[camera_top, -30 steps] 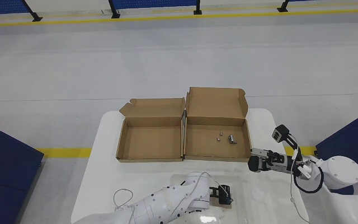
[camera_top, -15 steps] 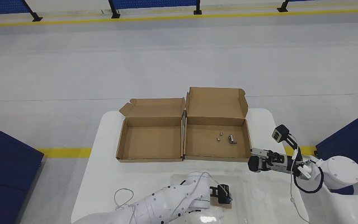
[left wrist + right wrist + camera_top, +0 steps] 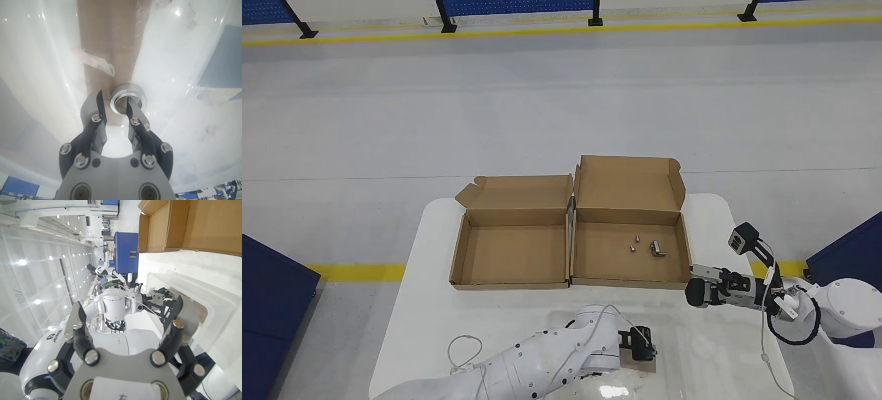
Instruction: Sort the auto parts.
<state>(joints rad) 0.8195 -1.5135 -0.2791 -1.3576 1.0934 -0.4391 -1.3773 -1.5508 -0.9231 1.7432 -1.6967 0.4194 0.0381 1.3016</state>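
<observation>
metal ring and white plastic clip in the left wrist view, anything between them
Nothing: the left wrist view shows a bare glossy stretch between the metal ring and the white plastic clip.

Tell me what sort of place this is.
Probably a robotics workshop or factory hall: a yellow floor line, a blue cabinet, another white robot arm behind, and rows of ceiling lights.
</observation>
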